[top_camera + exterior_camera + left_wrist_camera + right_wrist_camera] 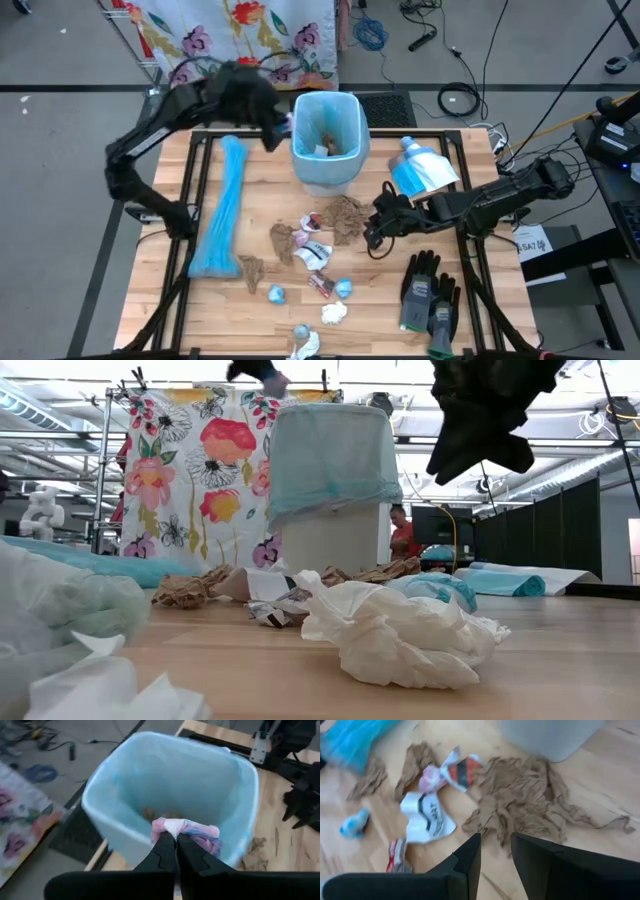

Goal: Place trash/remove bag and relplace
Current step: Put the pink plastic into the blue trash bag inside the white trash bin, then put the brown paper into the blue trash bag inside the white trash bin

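A white bin [327, 150] lined with a light blue bag [165, 775] stands at the table's far middle, with some scraps inside. My left gripper [176, 837] hovers over the bin's left rim [296, 130], shut on a small pink, white and blue wrapper scrap [187, 829]. Trash lies on the table in front of the bin: brown paper wads [345, 218], printed wrappers [427, 820], small blue and white bits [335, 312]. My right gripper [495, 842] stands part open, well above the table by the big brown paper wad [520, 802], touching nothing; it is right of the scraps [372, 232]. My left gripper pinches the wrapper scrap by its near edge [175, 826] between its two fingertips. The fingers slant downward toward the bin's opening. The scrap bunches out beyond the tips, lifted clear, above the bin's rim.
A long light blue roll of bags [222, 215] lies on the table's left. A blue-and-white packet [422, 170] sits right of the bin. Grey-black gloves [430, 295] lie at the near right. Flowered cloth [235, 30] hangs beyond the far edge.
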Robot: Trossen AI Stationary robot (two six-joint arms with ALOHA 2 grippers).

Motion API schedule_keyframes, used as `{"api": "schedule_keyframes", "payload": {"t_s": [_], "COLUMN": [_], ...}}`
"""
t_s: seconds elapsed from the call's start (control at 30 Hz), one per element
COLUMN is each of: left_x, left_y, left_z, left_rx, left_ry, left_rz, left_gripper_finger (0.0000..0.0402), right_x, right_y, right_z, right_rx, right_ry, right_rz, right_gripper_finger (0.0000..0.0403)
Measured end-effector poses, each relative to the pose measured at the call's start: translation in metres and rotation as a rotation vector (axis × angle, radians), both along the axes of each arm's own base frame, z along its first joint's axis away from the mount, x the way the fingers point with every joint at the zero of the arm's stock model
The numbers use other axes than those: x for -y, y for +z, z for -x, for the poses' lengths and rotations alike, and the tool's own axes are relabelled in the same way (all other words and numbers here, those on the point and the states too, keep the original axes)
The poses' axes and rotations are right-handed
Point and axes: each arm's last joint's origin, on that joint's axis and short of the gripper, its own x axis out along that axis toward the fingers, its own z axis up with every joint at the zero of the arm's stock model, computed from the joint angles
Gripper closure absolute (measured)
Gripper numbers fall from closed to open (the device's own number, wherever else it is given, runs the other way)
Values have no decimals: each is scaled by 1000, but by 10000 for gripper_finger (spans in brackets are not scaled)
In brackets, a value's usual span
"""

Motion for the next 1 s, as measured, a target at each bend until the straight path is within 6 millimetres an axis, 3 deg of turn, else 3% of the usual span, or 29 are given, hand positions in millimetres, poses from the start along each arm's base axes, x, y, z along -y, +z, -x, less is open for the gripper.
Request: {"api": "schedule_keyframes", "payload": {"t_s": [0.2, 0.33, 0.47, 0.7, 1.0], "left_x": [-36, -48, -52, -46, 4], "left_y": [-17, -24, -27, -28, 3], "left_z": [-42, -62, -69, -62, -6], "left_rx": [28, 42, 22, -32, -69], "left_ry": [-70, -97, -120, -124, -97], "left_rz": [-66, -120, -145, -132, 17], "left_gripper_finger": [370, 330, 290, 262, 260], "right_x": [11, 13, 13, 13, 13], "right_y": [0, 1, 1, 1, 1], "right_z": [-2, -2, -2, -2, -2], "right_rx": [27, 45, 58, 62, 17], "right_ry": [-119, -167, -194, -203, -81], "right_rz": [-4, -38, -62, -70, 28], "right_gripper_finger": [303, 303, 303, 303, 303]}}
